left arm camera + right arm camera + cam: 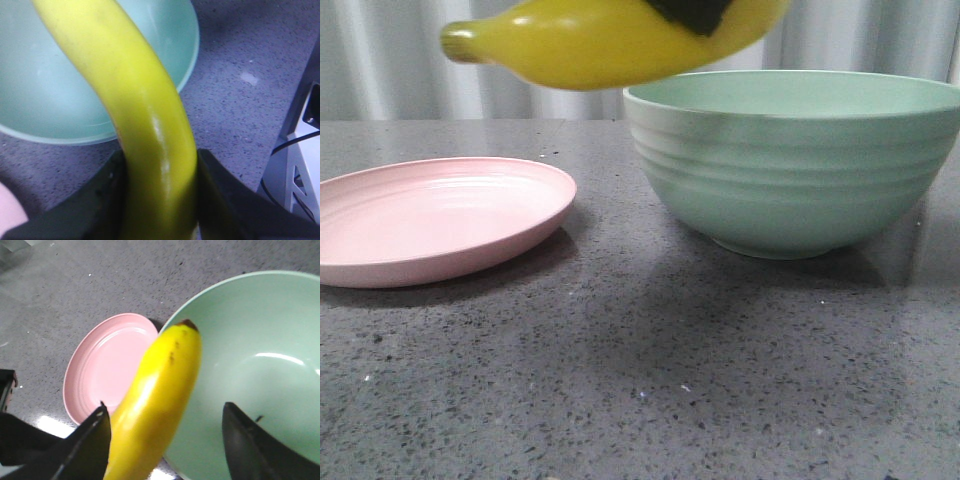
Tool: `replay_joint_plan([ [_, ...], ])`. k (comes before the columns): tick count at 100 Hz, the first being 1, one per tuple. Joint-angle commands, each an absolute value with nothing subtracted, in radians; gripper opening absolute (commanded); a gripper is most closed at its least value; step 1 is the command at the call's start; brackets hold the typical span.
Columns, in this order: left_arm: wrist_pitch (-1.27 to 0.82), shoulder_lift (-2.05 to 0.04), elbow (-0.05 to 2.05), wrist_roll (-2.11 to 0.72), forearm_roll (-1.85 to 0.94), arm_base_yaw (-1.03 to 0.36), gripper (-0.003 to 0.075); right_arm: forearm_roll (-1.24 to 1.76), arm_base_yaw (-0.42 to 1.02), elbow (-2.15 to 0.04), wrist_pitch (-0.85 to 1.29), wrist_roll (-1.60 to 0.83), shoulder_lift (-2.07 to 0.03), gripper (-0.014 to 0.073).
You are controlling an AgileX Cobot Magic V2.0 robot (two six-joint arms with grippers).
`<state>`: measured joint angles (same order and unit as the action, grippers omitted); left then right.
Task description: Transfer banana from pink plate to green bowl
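On the left of the counter (620, 380), the pink plate (430, 215) is lying flat with nothing on it. Just right of it and well above the surface, the banana (600, 45) is hanging in the air on a near-level line, one end pointing back over the plate side and the rest reaching across the near left rim of the green bowl (790, 170). A dark patch of a hand is showing on top of the fruit at the upper edge of the front view; which arm it belongs to is not clear from there.

From the left wrist camera, the left hand (160, 157) is clamping the banana, its dark fingers (100, 200) pressing against both sides of the yellow skin, and the fruit is stretching out over the bowl's pale hollow.

From the right wrist camera, the right hand (165, 412) is standing spread wide, gripping nothing. The banana is passing close beside one finger, its brown tip sitting over the bowl's rim, with the plate beyond.

Farthest right, the bowl is resting upright on the counter, apart from the plate.
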<state>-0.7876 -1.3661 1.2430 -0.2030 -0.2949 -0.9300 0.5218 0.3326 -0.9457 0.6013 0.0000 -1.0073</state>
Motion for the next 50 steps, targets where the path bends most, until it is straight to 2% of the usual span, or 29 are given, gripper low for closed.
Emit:
replay_joint_plan([
  [1, -0.706, -1.343, 1.278, -0.207, -0.324, -0.947, -0.002, 0.606, 0.361, -0.983, 0.491, -0.007, -1.055, 0.0405],
  [22, -0.704, -1.349, 1.278, -0.207, -0.331, -0.947, -0.002, 0.622, 0.377, -0.983, 0.455, -0.007, -1.133, 0.0405],
  [29, -0.699, -1.349, 1.278, -0.207, -0.331, -0.947, -0.002, 0.622, 0.377, -0.983, 0.451, -0.007, -1.133, 0.0361],
  [36, -0.688, -1.349, 1.278, -0.207, -0.325, -0.947, -0.0018, 0.622, 0.377, -0.983, 0.444, -0.007, -1.129, 0.024],
  [42, -0.676, -1.349, 1.278, -0.21, -0.309, -0.947, 0.0, 0.622, 0.377, -0.983, 0.444, -0.007, -1.129, 0.0095],
  [50, -0.669, -1.349, 1.278, -0.234, -0.305, -0.947, 0.0106, 0.622, 0.377, -0.983, 0.444, -0.018, -1.129, -0.0065],
])
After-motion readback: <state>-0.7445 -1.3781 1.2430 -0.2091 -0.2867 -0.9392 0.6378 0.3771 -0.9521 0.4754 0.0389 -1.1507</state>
